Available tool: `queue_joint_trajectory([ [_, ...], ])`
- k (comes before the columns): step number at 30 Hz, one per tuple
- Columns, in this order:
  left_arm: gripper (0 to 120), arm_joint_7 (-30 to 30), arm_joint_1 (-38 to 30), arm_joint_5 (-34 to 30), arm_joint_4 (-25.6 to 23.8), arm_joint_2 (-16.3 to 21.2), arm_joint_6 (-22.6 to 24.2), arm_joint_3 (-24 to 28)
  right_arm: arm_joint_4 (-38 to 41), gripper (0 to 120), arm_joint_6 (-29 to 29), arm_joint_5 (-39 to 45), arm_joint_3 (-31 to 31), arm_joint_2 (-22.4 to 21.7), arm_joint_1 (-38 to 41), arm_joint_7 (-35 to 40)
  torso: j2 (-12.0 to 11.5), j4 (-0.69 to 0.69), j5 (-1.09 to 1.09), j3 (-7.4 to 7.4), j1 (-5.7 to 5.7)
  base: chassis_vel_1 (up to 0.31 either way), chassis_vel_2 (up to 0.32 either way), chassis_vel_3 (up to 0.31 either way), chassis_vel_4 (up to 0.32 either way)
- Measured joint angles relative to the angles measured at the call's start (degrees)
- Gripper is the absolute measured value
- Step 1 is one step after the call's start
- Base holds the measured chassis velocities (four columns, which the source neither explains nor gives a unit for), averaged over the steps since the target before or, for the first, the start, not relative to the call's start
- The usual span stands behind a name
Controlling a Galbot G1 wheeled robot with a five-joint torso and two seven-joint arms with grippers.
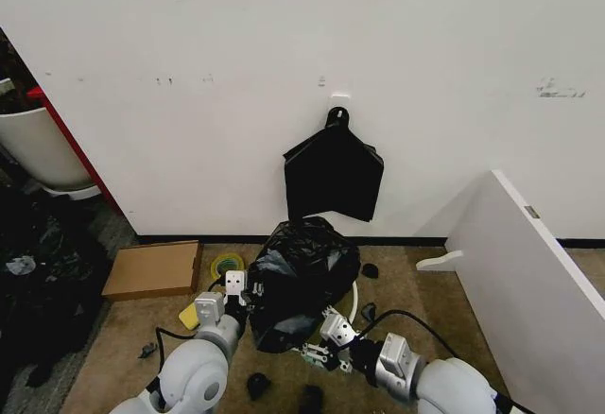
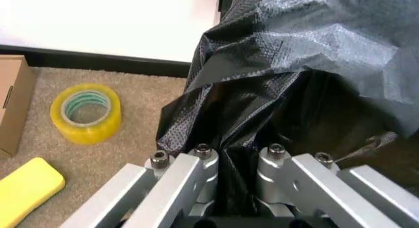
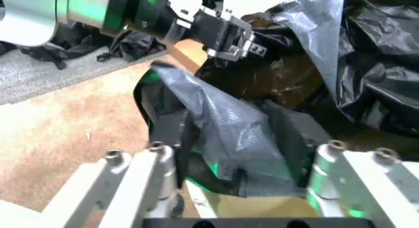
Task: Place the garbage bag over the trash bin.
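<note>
Head view, lower centre: left gripper [image 1: 233, 293] pinching and right gripper [image 1: 327, 331] closing on garbage bag [image 1: 301, 277] draped over trash bin [image 1: 354, 302]; likely next, tugging plastic lower.

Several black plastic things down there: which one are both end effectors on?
The garbage bag, the big glossy heap over the bin. The flat bundle hangs on the wall; the small scraps lie loose on the carpet.
</note>
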Motion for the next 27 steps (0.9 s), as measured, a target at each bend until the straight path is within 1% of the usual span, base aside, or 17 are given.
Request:
queue_joint_trajectory([
  [1, 5, -0.03, 0.00, -0.11, 0.00, -0.05, 0.02, -0.06, -0.08, 32, 0.13, -0.05, -0.05, -0.22, 0.07, 0.00, 0.00, 0.00, 0.00, 0.00, 0.00, 0.000, 0.000, 0.000, 0.000],
  [3, 5, -0.05, 0.00, -0.15, 0.00, -0.08, 0.03, -0.08, -0.13, 31, 0.18, -0.08, -0.10, -0.33, 0.09, 0.00, 0.00, 0.00, 0.00, 0.00, 0.00, 0.000, 0.000, 0.000, 0.000],
  [6, 5, -0.14, -0.13, -0.35, 0.00, -0.31, 0.08, -0.14, -0.43, 16, 1.00, -0.90, -0.45, -0.61, 0.15, 0.00, 0.00, 0.00, 0.00, 0.00, 0.00, 0.000, 0.000, 0.000, 0.000],
  [7, 5, -0.18, -0.22, -0.55, 0.03, -0.38, 0.09, -0.20, -0.51, 13, 1.51, -1.60, -0.46, -0.67, 0.11, -0.09, 0.00, 0.00, 0.00, 0.00, 0.00, 0.000, 0.000, 0.000, 0.000],
  [10, 5, -0.97, -0.82, -2.81, 0.15, -0.71, 0.66, -0.83, -0.96, 0, 4.75, -5.32, 0.15, -1.54, -0.79, -1.29, 0.00, 0.00, 0.00, 0.00, 0.00, 0.000, 0.000, 0.000, 0.000],
  [12, 5, -1.35, -1.10, -4.07, 0.19, -0.78, 0.91, -1.14, -0.97, 0, 5.80, -6.30, 0.58, -1.98, -1.45, -1.81, 0.00, 0.00, 0.00, 0.00, 0.00, 0.000, 0.000, 0.000, 0.000],
  [15, 5, -2.95, -2.11, -9.79, 0.57, -0.90, 1.73, -1.67, -0.96, 0, 7.30, -8.35, 1.51, -3.22, -3.51, -3.80, 0.00, -0.01, 0.00, 0.00, 0.00, 0.000, 0.000, 0.000, 0.000],
  [18, 5, -4.90, -2.88, -16.88, 0.68, -0.89, 2.91, -1.84, -1.60, 0, 7.87, -10.31, 1.63, -3.57, -4.91, -4.98, 0.00, -0.01, 0.00, 0.00, 0.00, 0.000, 0.000, 0.000, 0.000],
  [19, 5, -4.90, -2.88, -16.88, 0.68, -0.89, 2.91, -1.84, -1.60, 0, 7.87, -10.31, 1.63, -3.57, -4.91, -4.98, 0.00, -0.01, 0.00, 0.00, 0.00, 0.000, 0.000, 0.000, 0.000],
  [21, 5, -5.74, -3.15, -20.43, 0.43, -0.59, 3.49, -1.98, -2.96, 0, 8.54, -11.72, 1.45, -3.49, -5.33, -5.36, 0.00, -0.01, -0.01, 0.00, 0.00, 0.000, 0.000, 0.000, 0.000],
  [23, 5, -5.98, -3.16, -22.25, -0.08, 0.09, 3.78, -2.20, -4.36, 0, 8.98, -12.14, 1.31, -3.31, -5.24, -5.22, 0.00, -0.01, 0.01, 0.00, 0.00, 0.000, 0.000, 0.000, 0.000],
  [27, 5, -6.21, -2.90, -24.05, -0.70, 0.91, 3.89, -2.51, -6.13, 0, 9.17, -12.39, 1.33, -3.34, -4.68, -5.10, 0.00, 0.00, 0.00, 0.00, 0.00, 0.000, 0.000, 0.000, 0.000],
])
